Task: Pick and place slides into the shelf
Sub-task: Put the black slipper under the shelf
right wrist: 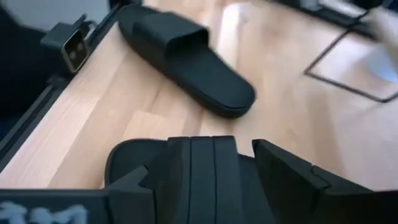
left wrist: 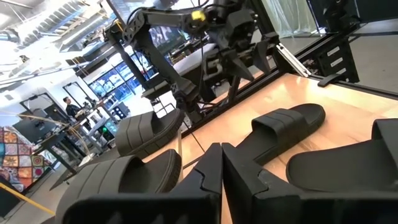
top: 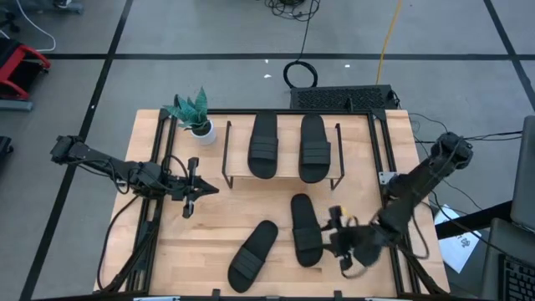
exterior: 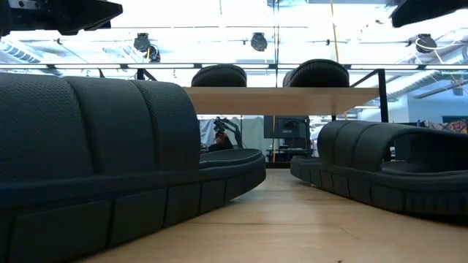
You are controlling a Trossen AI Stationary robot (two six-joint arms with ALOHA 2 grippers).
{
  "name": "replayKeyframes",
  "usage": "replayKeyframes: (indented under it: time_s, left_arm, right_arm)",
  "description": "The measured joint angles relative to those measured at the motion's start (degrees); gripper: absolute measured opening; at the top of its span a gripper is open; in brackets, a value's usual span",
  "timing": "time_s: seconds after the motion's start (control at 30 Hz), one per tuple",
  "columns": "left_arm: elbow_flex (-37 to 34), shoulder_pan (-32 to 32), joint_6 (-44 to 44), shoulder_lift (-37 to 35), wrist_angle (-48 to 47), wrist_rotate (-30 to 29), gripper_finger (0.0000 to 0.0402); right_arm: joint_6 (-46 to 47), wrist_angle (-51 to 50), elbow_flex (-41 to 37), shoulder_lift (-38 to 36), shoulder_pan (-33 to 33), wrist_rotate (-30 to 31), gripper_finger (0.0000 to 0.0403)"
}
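Note:
Two black slides [top: 263, 144] [top: 313, 146] lie side by side on the light-wood shelf [top: 288, 142], soles flat on the board. Two more lie on the tabletop in front of it: one [top: 305, 230] lengthwise, one [top: 253, 255] slanting toward the near edge. My right gripper [top: 338, 230] is open at the right side of the lengthwise slide; in the right wrist view its ridged strap [right wrist: 202, 174] shows between the fingers. My left gripper [top: 196, 188] is shut and hangs free left of the shelf. My right gripper [right wrist: 205, 162] stands open over the strap [right wrist: 236, 168] of the slide on the table, coming from the table's right side, with a finger [right wrist: 292, 180] beside the strap. I cannot tell whether the fingers touch it. The slide lies flat on the table.
A small potted plant [top: 196, 117] stands at the far left corner, next to the shelf. Black frame rails [top: 155, 209] run along the left and right table edges. Bare wood lies between the left gripper and the slanting slide. A person shows far off in the room.

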Motion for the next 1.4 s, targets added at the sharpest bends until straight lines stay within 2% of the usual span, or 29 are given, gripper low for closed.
replayKeyframes:
  time_s: [0.13, 0.37, 0.5, 0.63, 0.8, 0.97, 1.1, 1.3, 1.4]
  left_arm:
    - [0.00, 0.01, -0.03, -0.01, 0.03, 0.00, 0.0020]
    - [0.00, 0.02, -0.47, -0.02, 0.30, 0.00, 0.0005]
    - [0.00, 0.02, -0.59, 0.00, 0.30, 0.00, 0.0005]
    - [0.00, 0.00, -0.57, 0.00, 0.30, 0.00, 0.0016]
    - [0.00, 0.01, -0.52, -0.01, 0.30, 0.00, 0.0020]
    - [0.00, 0.00, -0.50, 0.00, 0.27, 0.00, 0.0010]
    - [0.00, 0.00, -0.64, -0.01, 0.20, 0.00, 0.0002]
    - [0.00, 0.00, -0.79, -0.01, 0.06, 0.02, 0.0018]
    - [0.00, 0.00, -0.84, 0.00, 0.06, 0.02, 0.0020]
  right_arm:
    - [6.54, -2.21, 0.01, 3.45, 4.14, 6.89, 0.0154]
    - [12.53, -4.82, 1.16, 13.27, 3.53, 5.23, 0.0088]
    - [15.68, -12.47, 6.97, 18.35, 3.79, 8.86, 0.0047]
    - [14.78, -21.37, 15.42, 24.48, 4.99, 13.50, 0.0006]
    - [21.34, -34.46, 25.10, 32.27, 4.96, 13.96, 0.0002]
    - [30.73, -42.45, 29.65, 36.83, 5.10, 11.56, 0.0003]
    - [34.68, -41.77, 29.99, 37.10, 5.68, 10.89, 0.0002]
    - [31.16, -34.85, 30.07, 36.64, 6.85, 7.99, 0.0002]
    - [33.16, -34.31, 30.07, 36.62, 6.41, 7.81, 0.0011]
